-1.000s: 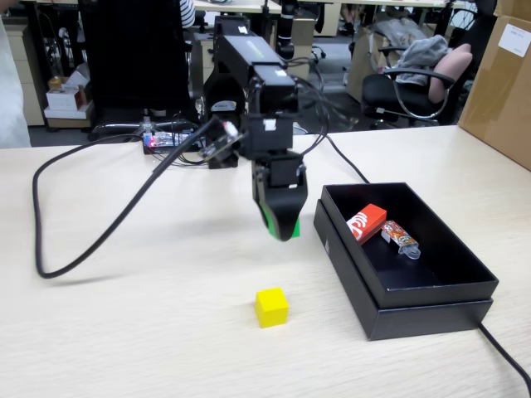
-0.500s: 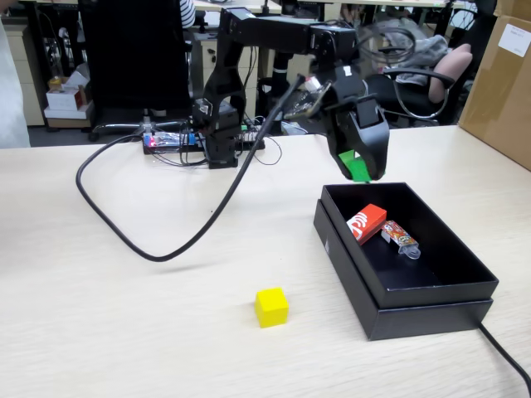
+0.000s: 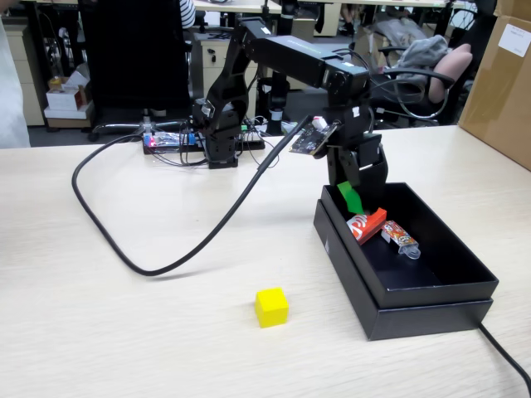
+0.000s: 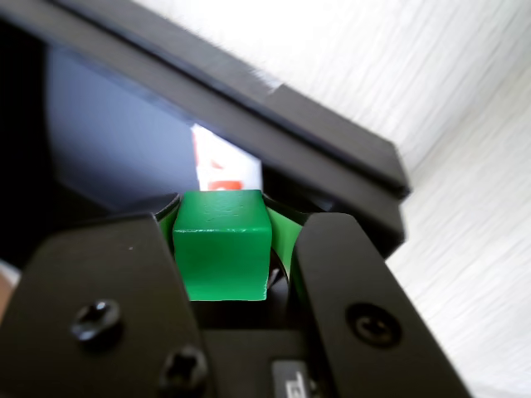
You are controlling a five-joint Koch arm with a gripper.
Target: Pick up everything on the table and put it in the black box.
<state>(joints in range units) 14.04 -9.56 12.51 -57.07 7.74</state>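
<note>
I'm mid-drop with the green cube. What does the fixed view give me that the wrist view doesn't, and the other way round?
Only the fixed view shows the yellow cube on the table, the orange wrapped stick inside the black box, and the arm's cable. Only the wrist view shows both jaws pressed against the green cube. Both show the gripper, cube, box and red packet.

Place: an open-plan office or lab workspace.
Foreground: wide light beige wood-grain tabletop (image 3: 124, 332).
Background: black swivel office chair (image 3: 411, 91) draped with a grey garment; more desks behind.
Storage: large brown cardboard carton (image 3: 502, 79) at right; small white boxes (image 3: 65, 95) at left.
</note>
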